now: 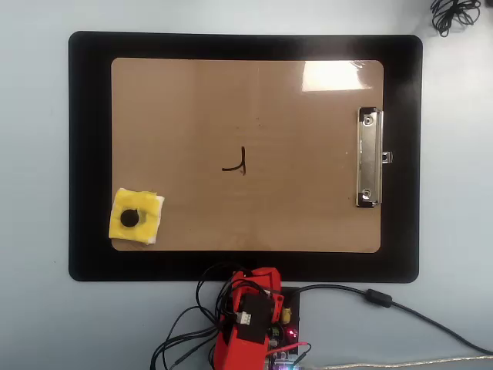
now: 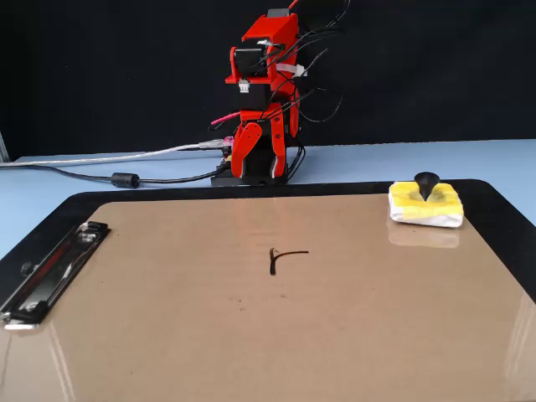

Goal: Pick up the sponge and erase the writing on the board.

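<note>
Sponge point(image 1: 136, 217) on board point(image 1: 308, 216) corner, apart from writing point(image 1: 236, 163); arm folded, jaws state unclear.

Bare board point(image 1: 192, 108) around sponge point(image 1: 135, 217), clip point(image 1: 369, 157) (metal) well apart

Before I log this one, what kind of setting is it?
Probably a hobby or lab desk set up for recording: a pale blue table, a black mat under the board, loose cables, and a black backdrop.

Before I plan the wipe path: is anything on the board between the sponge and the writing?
Nothing visible. Only bare board lies between the sponge and the writing; the clip sits on the far side.
</note>
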You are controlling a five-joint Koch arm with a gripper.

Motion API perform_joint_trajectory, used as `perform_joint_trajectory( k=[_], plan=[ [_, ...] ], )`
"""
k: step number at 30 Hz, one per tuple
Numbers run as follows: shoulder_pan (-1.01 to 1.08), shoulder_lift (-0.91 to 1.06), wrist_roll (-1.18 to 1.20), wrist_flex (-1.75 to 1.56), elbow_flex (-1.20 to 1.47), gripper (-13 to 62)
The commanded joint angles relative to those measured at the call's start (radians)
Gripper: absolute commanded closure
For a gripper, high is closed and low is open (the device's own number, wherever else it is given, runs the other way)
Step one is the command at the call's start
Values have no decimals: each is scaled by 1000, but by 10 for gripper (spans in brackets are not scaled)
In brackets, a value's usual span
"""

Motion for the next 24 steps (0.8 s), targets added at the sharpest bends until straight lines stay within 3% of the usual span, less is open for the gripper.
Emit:
perform_joint_trajectory(
  k=[1,6,11,16,24],
  plan=[
    [9,43,-6,63,25,152],
    [9,43,-8,61,8,152],
    [-43,37,-3,28,-196,155],
    [-380,37,-54,-195,-290,168],
    [-904,46,-417,-841,-253,175]
  ],
)
